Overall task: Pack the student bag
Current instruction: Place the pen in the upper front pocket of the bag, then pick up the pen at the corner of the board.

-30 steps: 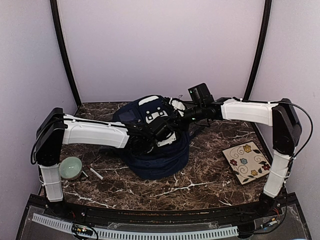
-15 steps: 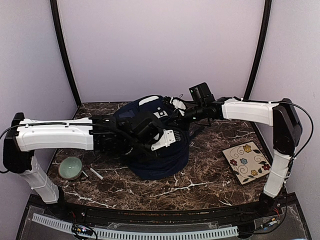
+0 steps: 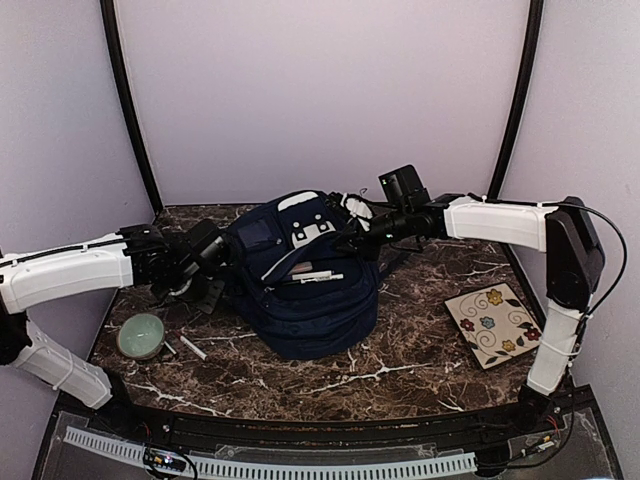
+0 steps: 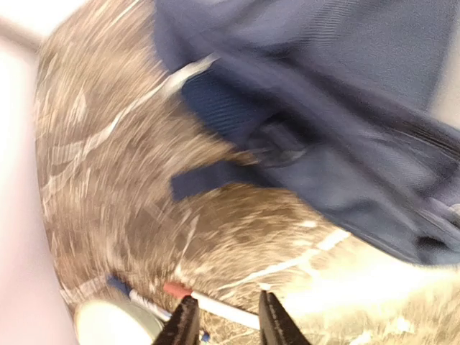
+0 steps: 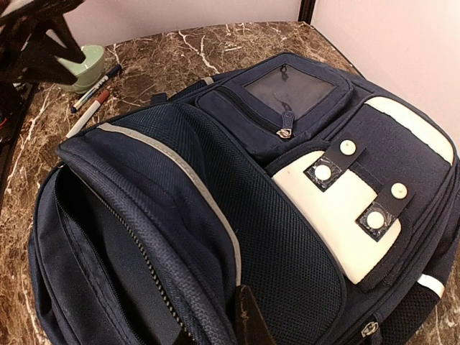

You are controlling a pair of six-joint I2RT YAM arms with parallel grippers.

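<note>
- The green bowl point(image 3: 140, 335) and the pens point(image 3: 192, 348) lie at the table's left end, just beside each other.
- The left gripper point(image 4: 228, 325) hangs over the red-capped pen point(image 4: 215, 305), jaws spread and empty. It would do best to drop straight down and close across the middle of the barrel.
- The student bag point(image 3: 310, 300) sits mid-table with its mouth open.
- The right gripper point(image 3: 352, 234) pinches the bag's rim — it should hold that mouth wide for the drop.

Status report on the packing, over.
Left gripper open, empty, near two marker pens. Right gripper at unzipped rim of navy-blue fabric backpack, grip unclear. Nothing blocking opening.
</note>
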